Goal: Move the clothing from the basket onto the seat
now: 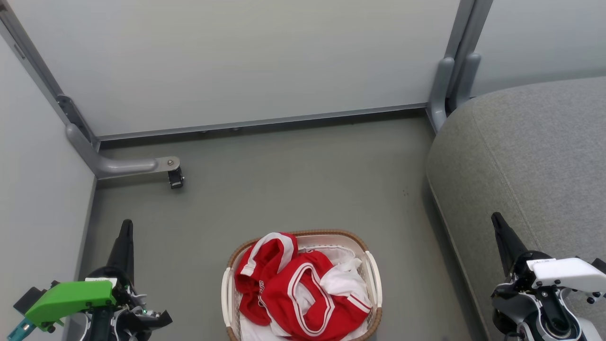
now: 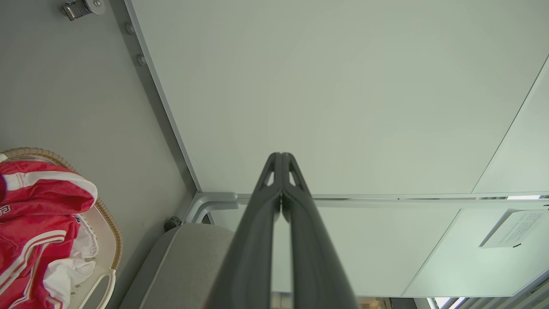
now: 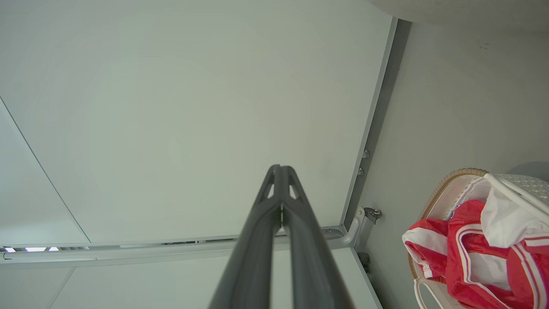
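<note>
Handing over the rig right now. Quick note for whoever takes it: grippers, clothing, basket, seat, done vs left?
Left gripper: shut, empty, left of the basket.
Right gripper: shut, empty, by the seat's near edge.
Red clothing: heaped in the basket on the floor, beside the seat.
Done: nothing on the seat yet.
Left: grasp the clothing, place it on the seat.

Pale partition panels (image 1: pixel 236 61) stand around a bare grey floor (image 1: pixel 293 189). A metal foot (image 1: pixel 128 166) reaches out from the left corner, with a small black caster (image 1: pixel 175 178) at its tip.
</note>
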